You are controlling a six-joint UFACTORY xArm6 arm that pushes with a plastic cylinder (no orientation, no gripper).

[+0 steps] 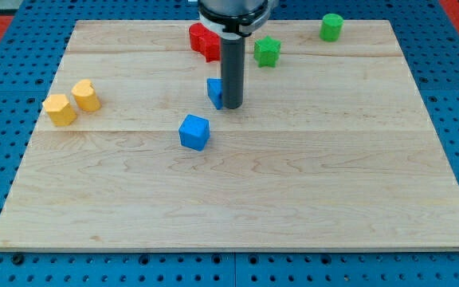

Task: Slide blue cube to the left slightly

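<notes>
A blue cube point(194, 131) sits on the wooden board point(237, 199) a little left of centre. A second blue block point(214, 92) lies above and right of it, its right part hidden behind my rod, so its shape is unclear. My tip point(231, 106) rests on the board against that second blue block's right side, up and to the right of the blue cube and apart from it.
A red block point(203, 40) lies at the top centre, partly behind the rod. A green star-like block point(267, 52) is right of it and a green cylinder-like block point(331, 27) at the top right. Two yellow blocks point(59, 109) point(86, 95) sit at the left edge.
</notes>
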